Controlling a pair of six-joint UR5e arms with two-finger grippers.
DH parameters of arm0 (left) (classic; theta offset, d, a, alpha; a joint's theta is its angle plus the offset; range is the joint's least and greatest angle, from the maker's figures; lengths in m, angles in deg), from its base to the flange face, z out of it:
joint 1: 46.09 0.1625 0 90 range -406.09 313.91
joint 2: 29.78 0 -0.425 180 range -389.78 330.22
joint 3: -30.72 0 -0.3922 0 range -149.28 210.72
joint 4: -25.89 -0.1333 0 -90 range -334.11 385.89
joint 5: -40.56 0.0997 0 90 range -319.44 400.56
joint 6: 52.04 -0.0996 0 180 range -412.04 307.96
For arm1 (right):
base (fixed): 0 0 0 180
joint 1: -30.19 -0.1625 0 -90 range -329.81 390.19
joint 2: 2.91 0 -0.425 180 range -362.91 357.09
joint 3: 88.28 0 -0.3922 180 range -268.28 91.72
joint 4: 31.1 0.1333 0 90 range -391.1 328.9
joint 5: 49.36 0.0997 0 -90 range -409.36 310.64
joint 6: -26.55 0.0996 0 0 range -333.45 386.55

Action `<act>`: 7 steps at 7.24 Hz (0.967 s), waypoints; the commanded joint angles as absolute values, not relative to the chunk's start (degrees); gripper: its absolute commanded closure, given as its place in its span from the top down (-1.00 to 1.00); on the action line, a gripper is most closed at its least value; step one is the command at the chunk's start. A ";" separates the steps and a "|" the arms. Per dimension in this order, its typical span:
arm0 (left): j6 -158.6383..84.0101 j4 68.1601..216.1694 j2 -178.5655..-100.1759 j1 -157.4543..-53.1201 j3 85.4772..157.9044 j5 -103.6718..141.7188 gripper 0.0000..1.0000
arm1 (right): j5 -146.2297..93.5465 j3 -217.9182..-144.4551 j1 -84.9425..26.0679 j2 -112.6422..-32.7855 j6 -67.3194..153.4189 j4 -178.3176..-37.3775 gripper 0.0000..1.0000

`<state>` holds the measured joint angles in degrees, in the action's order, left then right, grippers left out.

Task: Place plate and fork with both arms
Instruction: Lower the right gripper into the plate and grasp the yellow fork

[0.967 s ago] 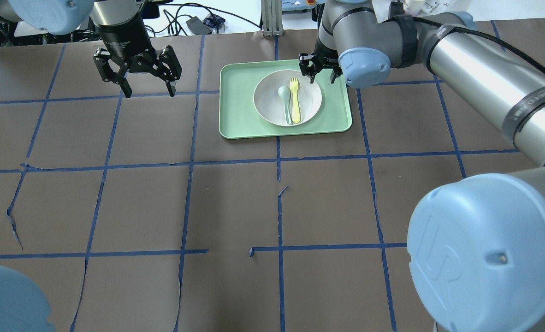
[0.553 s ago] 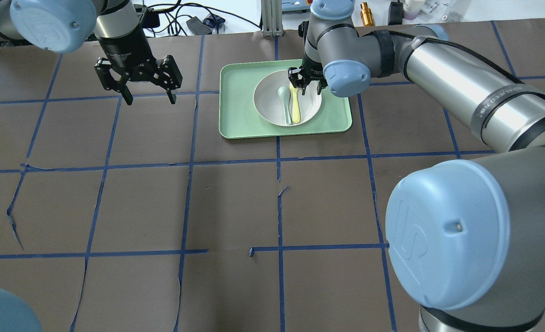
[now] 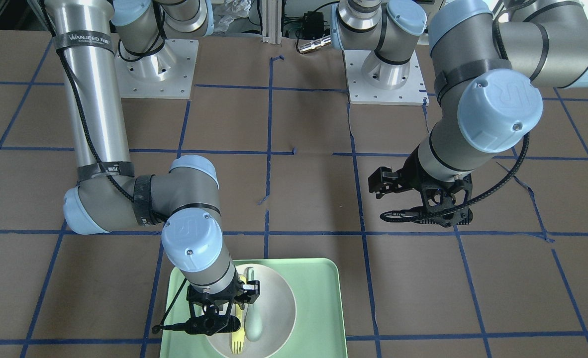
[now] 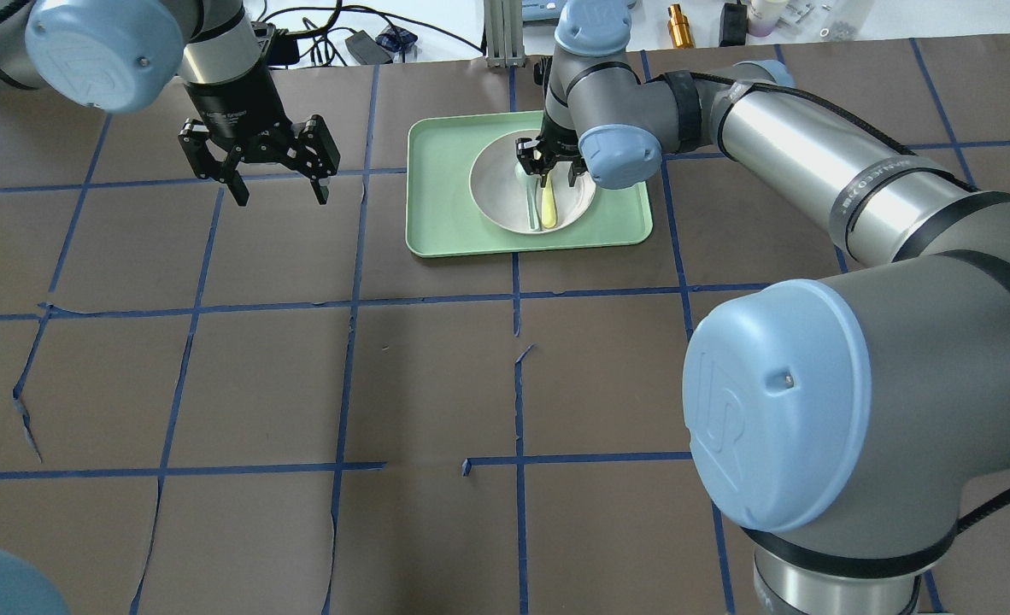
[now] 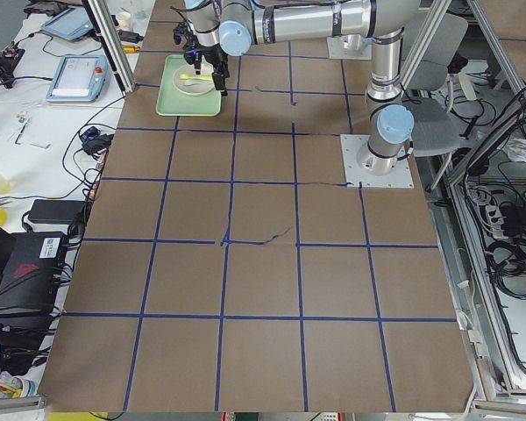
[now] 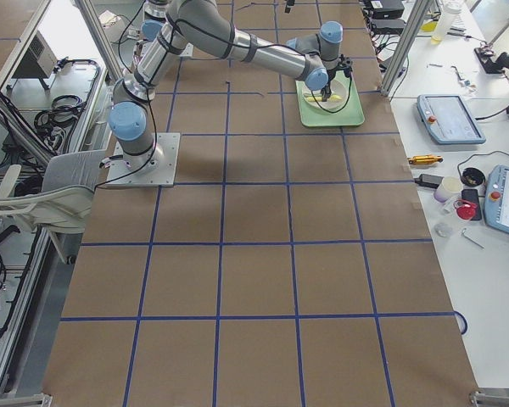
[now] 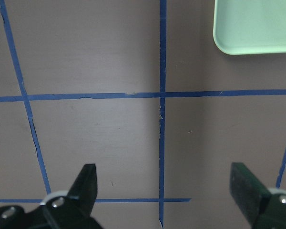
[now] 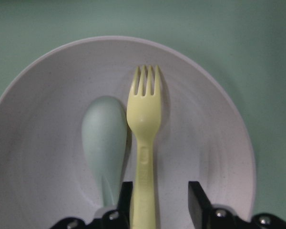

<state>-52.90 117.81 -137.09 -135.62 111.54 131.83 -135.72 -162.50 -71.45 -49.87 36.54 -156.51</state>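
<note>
Brown paper ruled with blue tape covers the tabletop [image 4: 300, 384]; the work sits on the side far from the robot's bases.

My right pincer [image 8: 160, 200] is released, its jaws standing either side of the handle of the slim pale-yellow plastic fork [image 8: 144, 124]. One jaw is just beside the handle; the other stands off with a clear gap. A second ago this pincer was over the plate's far right rim, beyond the tines. It has since crossed inward and settled over the handle. Nothing is clamped yet.

The fork lies flat in the round shallow white plate [image 8: 205, 143], where it lay before. A grey-green plastic spoon [image 8: 104, 138] lies alongside, its bowl touching the fork's neck. The plate rests in the rectangular mint-green tray [image 4: 437, 205], likewise unmoved.

My left pincer [image 7: 164, 179] is released wide above bare tabletop. It is near the tray's corner but apart from it, and has shifted only slightly.

Assessment: the approach to the fork looks complete and closing is the step due. The nearer jaw stands between the fork and spoon handles, so I judge a risk of pinning or dragging the spoon. The plate is untouched, and all of the placing remains.
</note>
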 commanded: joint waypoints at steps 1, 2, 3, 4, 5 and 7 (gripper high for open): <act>-52.92 117.64 -136.92 -135.57 112.02 131.79 1.00 | -135.67 -162.02 -71.67 -48.70 37.01 -156.52 0.00; -52.92 117.64 -136.92 -135.56 112.02 131.79 1.00 | -135.67 -161.93 -71.67 -48.52 36.92 -156.52 -0.01; -53.10 117.64 -136.92 -135.56 112.11 131.87 1.00 | -135.67 -161.93 -71.67 -48.26 36.92 -156.52 -0.01; -53.10 117.64 -136.92 -135.56 112.11 131.88 1.00 | -135.67 -161.93 -71.67 -47.91 36.92 -156.52 -0.01; -53.10 117.64 -136.92 -135.56 112.11 131.88 1.00 | -135.67 -161.93 -71.67 -47.91 36.92 -156.52 -0.03; -53.19 117.56 -136.74 -135.56 112.89 131.88 1.00 | -135.67 -161.84 -71.67 -48.08 36.83 -156.52 -0.63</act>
<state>-53.12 117.62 -136.86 -135.57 112.34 131.87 -135.67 -161.91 -71.67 -47.98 36.90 -156.52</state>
